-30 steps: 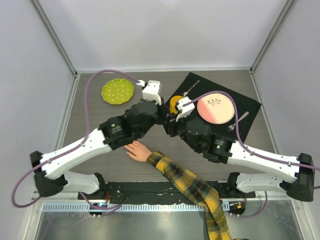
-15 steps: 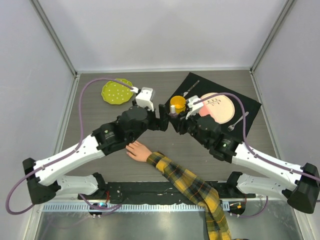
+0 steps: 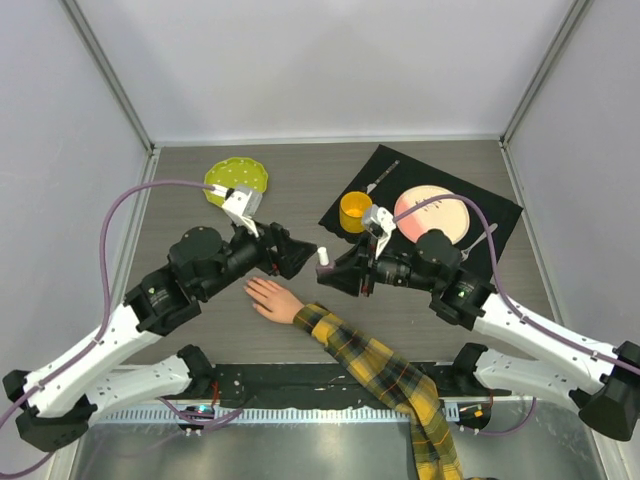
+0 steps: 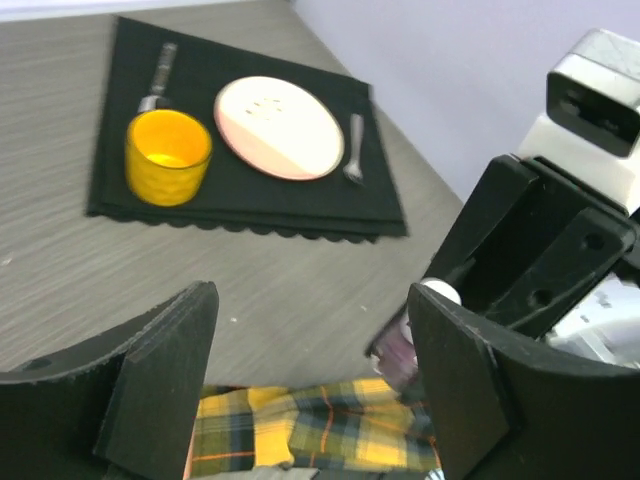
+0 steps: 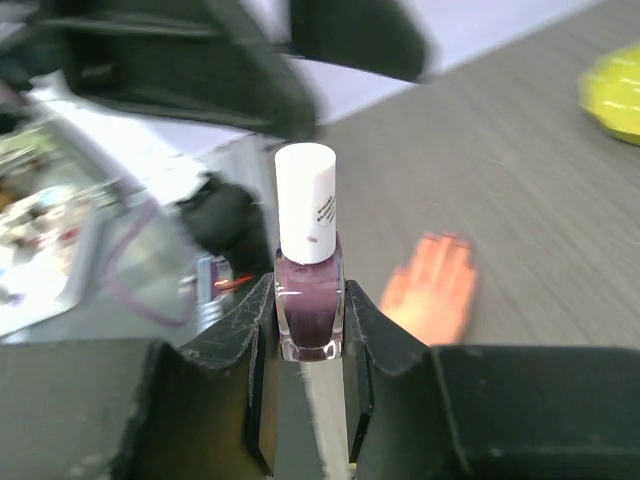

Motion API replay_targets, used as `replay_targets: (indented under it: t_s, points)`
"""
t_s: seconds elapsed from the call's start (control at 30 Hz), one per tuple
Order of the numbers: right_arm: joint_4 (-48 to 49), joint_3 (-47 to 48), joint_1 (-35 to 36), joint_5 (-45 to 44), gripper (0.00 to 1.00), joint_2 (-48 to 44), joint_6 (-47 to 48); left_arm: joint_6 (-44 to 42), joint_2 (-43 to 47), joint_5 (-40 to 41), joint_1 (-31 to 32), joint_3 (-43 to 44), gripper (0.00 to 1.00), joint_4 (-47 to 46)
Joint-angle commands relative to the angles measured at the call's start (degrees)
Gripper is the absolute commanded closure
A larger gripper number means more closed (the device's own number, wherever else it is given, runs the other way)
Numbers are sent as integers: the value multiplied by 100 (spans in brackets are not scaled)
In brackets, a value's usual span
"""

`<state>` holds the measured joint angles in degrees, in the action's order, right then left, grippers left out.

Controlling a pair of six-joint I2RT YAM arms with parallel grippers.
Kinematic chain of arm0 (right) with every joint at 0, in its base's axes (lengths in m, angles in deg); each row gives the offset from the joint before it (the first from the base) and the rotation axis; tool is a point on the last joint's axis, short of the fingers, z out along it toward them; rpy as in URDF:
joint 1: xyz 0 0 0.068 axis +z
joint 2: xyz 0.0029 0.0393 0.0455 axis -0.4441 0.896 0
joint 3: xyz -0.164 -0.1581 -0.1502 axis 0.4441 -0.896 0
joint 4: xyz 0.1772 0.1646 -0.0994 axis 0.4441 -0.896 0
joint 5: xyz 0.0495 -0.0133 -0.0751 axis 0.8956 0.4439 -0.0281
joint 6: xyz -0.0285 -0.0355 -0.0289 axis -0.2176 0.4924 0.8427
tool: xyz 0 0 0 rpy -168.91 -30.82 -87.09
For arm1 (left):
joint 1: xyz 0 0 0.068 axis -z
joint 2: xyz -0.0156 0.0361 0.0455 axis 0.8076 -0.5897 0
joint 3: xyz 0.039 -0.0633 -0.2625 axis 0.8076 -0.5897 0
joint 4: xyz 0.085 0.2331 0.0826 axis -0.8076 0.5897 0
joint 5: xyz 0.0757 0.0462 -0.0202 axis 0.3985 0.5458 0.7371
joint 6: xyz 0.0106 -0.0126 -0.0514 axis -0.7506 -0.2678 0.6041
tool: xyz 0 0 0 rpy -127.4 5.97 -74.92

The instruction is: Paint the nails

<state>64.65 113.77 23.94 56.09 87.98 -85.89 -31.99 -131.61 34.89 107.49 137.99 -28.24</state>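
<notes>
Here, with the right gripper [image 5: 310,325] clamped on the polish bottle [image 5: 309,300], the left gripper [image 4: 312,372] — jaws apart — should close squarely on its white cap [image 5: 306,200], near the mannequin hand [image 3: 268,297] whose nails [image 5: 447,241] lie on the counter [image 3: 300,190].

Open tabletop [image 3: 300,175] lies between green plate [image 3: 237,179] and black mat [image 3: 400,170]; the mannequin hand [image 3: 268,297] seemingly blocks nearer passage.

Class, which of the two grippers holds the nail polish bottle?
The right gripper: its jaws clamp the purple, white-capped nail polish bottle, while the left gripper stands open and empty.
</notes>
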Motion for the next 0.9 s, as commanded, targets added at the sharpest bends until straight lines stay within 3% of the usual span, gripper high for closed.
replay_targets:
  t_s: [0.0,0.1,0.3,0.37,0.47,0.53,0.67,0.87]
  points:
    - [967,15,-38,1827,99,-214,-425,66,298,-2262,-370,-311,22,-917]
    - [1188,-20,-29,2101,99,-197,-653,224,325,-3045,-414,-479,33,-1461]
    - [1381,-47,-38,2057,99,-179,-803,567,115,-3742,-406,-611,43,-2200]
    - [1364,-38,-29,2022,99,-206,-794,629,106,-3927,-406,-699,43,-2455]
    - [1329,-64,-38,2057,99,-267,-794,629,193,-3745,-406,-725,27,-2500]
    - [1312,-99,-38,2092,99,-320,-803,524,316,-3490,-406,-717,22,-2360]
    - [909,-187,-38,1759,99,-592,-567,409,650,-2768,-414,-865,23,-2297]
    - [810,-74,-73,1670,99,-558,-487,506,694,-3154,-406,-980,30,-2632]
